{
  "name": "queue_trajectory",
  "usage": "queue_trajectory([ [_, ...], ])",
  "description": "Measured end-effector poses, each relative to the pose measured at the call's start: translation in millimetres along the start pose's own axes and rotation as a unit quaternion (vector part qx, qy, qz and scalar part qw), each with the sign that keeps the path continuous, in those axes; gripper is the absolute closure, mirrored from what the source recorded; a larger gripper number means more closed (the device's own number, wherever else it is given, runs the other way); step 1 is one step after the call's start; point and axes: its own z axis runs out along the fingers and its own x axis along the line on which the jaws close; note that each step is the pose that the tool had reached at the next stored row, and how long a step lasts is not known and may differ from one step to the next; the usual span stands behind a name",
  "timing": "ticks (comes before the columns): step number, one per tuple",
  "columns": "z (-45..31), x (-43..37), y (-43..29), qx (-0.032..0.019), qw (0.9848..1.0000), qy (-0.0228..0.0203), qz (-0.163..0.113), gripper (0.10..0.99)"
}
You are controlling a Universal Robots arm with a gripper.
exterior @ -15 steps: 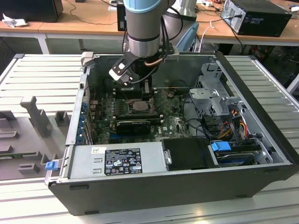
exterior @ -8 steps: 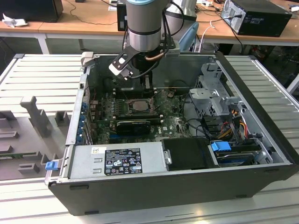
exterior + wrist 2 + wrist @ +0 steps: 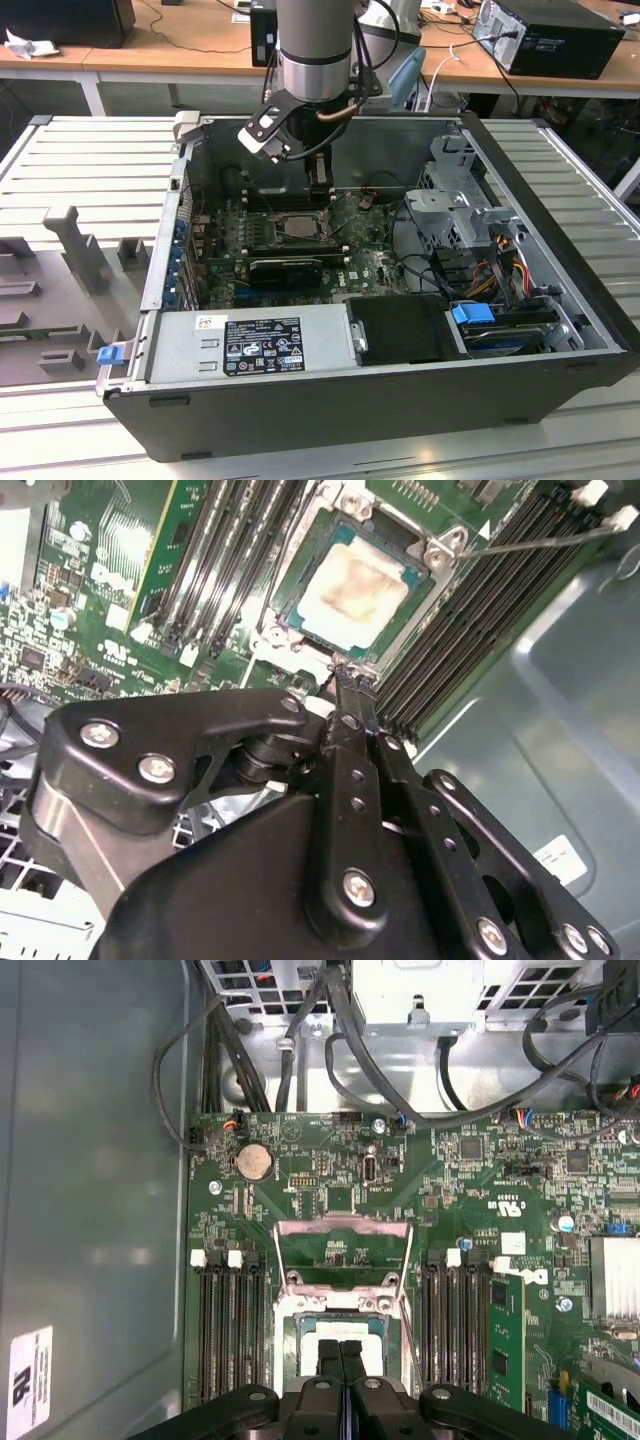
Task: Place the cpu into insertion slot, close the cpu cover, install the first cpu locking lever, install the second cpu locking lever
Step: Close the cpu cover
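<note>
Cpu [image 3: 355, 585] lies flat in the insertion slot [image 3: 318, 640], just beyond the tips of the fingers [image 3: 345, 740], its dull metal top lit and bare. The gripper [image 3: 345, 1350] hangs over the slot's near edge with its fingers pressed together and nothing between them — whether the tips touch the socket frame I cannot tell. Past the cpu from the fingers, the cpu cover [image 3: 343, 1228] stands tilted up and open, and the green board shows through its cut-out. A thin locking lever [image 3: 530, 542] sticks out free over the memory slots [image 3: 230, 1320], which run along both sides of the fingers.

The board lies in an open computer case [image 3: 560, 250] laid on its side on a ribbed grey surface [image 3: 90, 150]; wooden desks [image 3: 180, 45] with another tower [image 3: 550, 35] stand behind. Further from the fingers sit a black graphics card [image 3: 285, 268], a power supply [image 3: 250, 345], a drive cage [image 3: 450, 200] and black cables [image 3: 300, 1060]. In the exterior view the arm [image 3: 315, 50] covers part of the case's far wall, and in the first wrist view the fingers hide the near part of the cpu.
</note>
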Motion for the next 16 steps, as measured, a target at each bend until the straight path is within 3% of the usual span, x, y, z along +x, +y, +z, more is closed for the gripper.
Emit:
queue_trajectory([
  [16, -4.7, 1.8, 10.3, 0.0002, 1.0000, -0.0001, 0.000, 0.980],
])
